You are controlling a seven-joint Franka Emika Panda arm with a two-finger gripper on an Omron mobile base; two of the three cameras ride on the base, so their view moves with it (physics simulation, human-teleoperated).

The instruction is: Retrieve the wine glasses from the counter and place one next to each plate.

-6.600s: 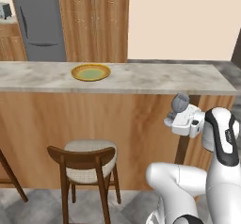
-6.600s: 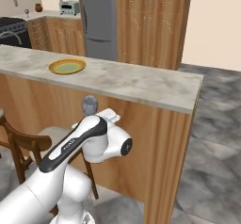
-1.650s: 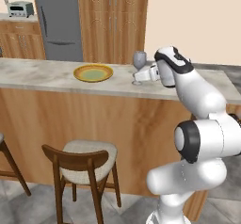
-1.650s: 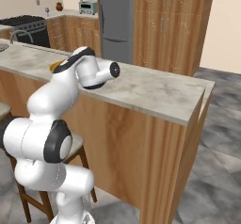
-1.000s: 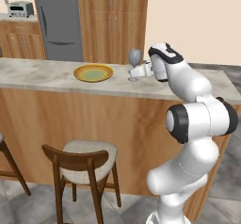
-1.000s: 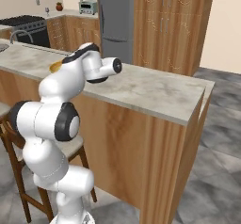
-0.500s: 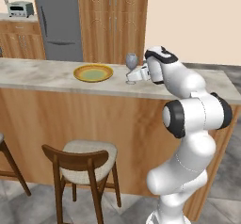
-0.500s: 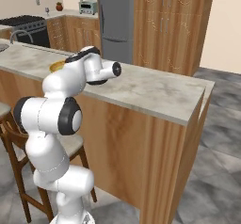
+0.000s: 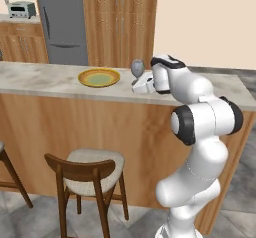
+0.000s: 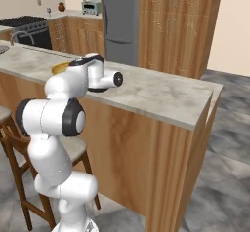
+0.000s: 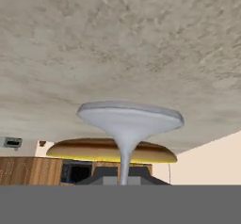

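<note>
A golden-yellow plate (image 9: 99, 77) with a greenish centre lies on the long marble bar top (image 9: 45, 82). Just to its right a translucent grey-blue wine glass (image 9: 137, 67) stands upright, its stem pinched in my gripper (image 9: 138, 85), which is shut on it. The hand view is rolled over: the glass's round foot (image 11: 130, 115) hangs close under the marble (image 11: 117, 39), and I cannot tell whether they touch. Beyond the stem lies the plate (image 11: 84, 151), with my gripper (image 11: 123, 176) at the bottom. In the right base view my arm covers the glass, and the plate's rim (image 10: 59, 68) peeks out. The counter is in view.
A wooden stool (image 9: 92, 169) with a pale cushion stands in front of the bar's wood panel. Behind the bar are a grey fridge (image 9: 62, 22) and tall wooden cabinets (image 9: 120, 17). The bar top ends at the right (image 10: 207, 104). A stove (image 10: 27, 25) sits far left.
Over the last second my hand has carried the wine glass slightly left toward the plate and lower toward the bar top. The plate has not moved.
</note>
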